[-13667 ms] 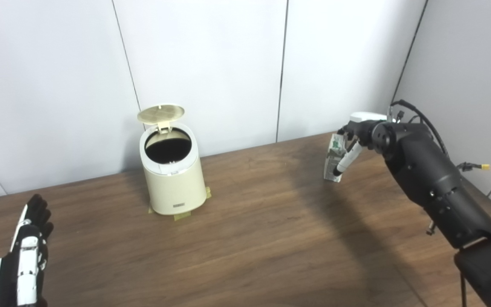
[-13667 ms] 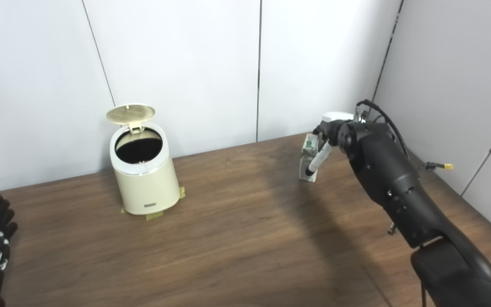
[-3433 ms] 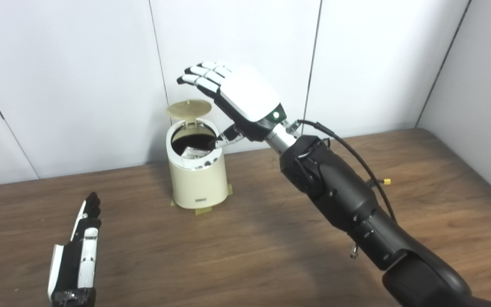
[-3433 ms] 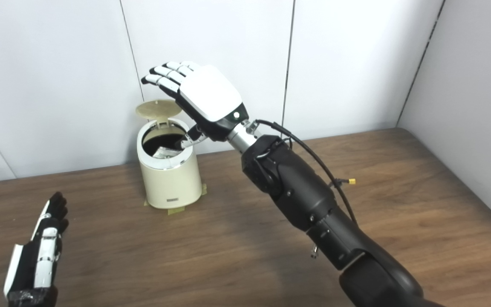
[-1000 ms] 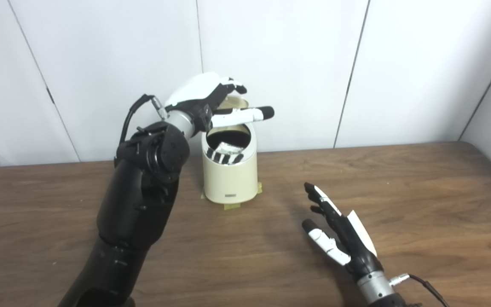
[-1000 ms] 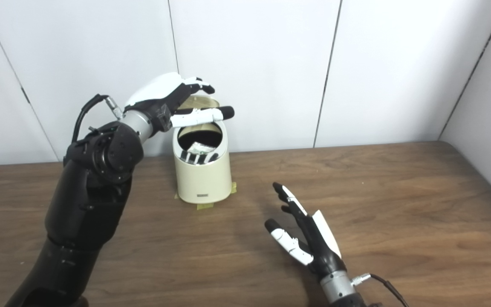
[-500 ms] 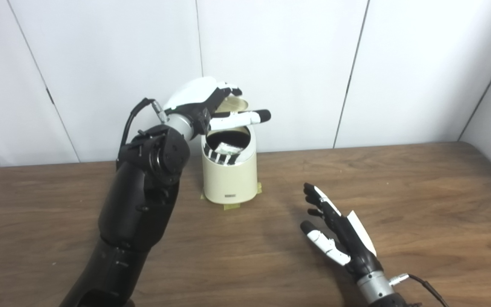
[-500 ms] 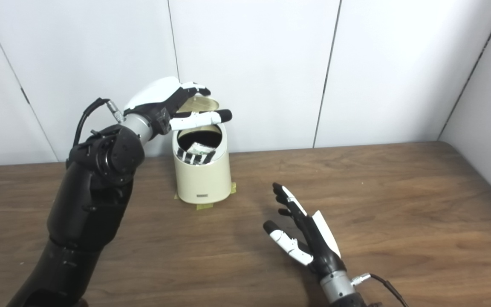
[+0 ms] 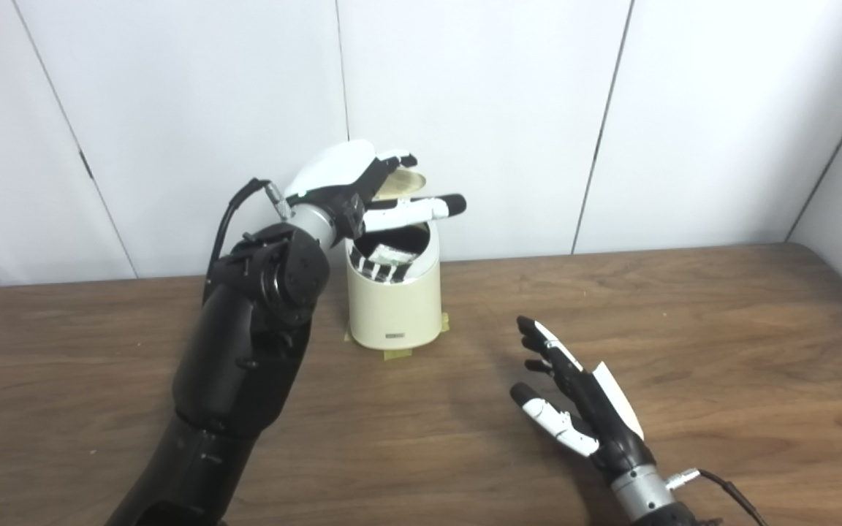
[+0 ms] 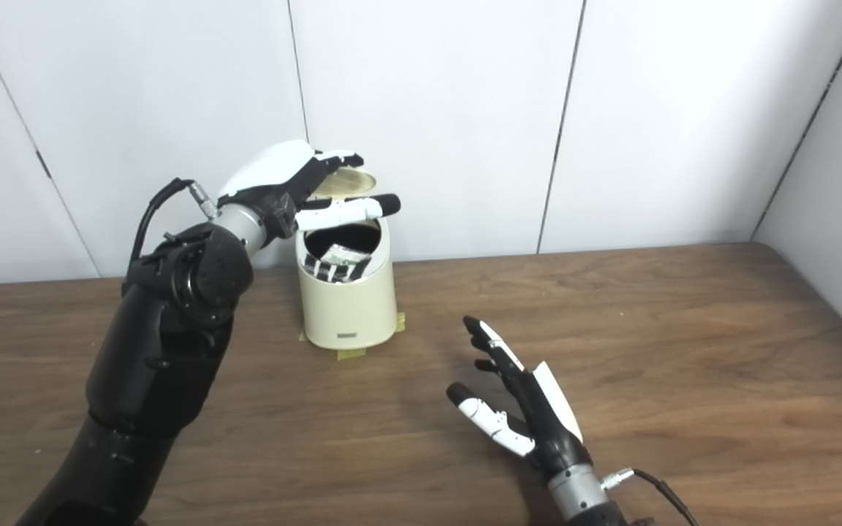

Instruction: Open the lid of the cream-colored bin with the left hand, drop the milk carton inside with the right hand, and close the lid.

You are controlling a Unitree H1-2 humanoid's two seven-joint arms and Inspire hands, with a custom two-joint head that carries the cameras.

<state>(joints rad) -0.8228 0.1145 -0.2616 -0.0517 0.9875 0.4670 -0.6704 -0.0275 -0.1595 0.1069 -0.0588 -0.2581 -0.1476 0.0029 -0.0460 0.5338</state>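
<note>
- 2 hands are in view: the left hand (image 9: 348, 179) is raised at the far side of the bin (image 9: 395, 307), fingers spread, thumb stretched rightward over the opening; it grips nothing.
- The right hand (image 9: 582, 413) hovers low over the table (image 9: 721, 351), near and right of the bin, fingers apart and empty.
- The lid (image 9: 400, 183) stands up on its far hinge, partly hidden by the left fingers, which lie at its upper edge; whether they touch it I cannot tell.
- The carton (image 9: 390, 254) lies tilted inside the bin, 1 pale corner showing in the dark mouth.
- Judged from this, the drop is done and only closing remains.
- The lid looks like thin, stiff, light plastic on a small hinge: it should swing with little force. Best contact is likely its top rim, farthest from the hinge, pushed forward and down with flat fingers, not pinched.
- The bin seems light; tape tabs (image 9: 397, 353) at its base appear to hold it, so a gentle push should not tip it.
- A risk: the carton corner may sit high enough to block the lid.
</note>
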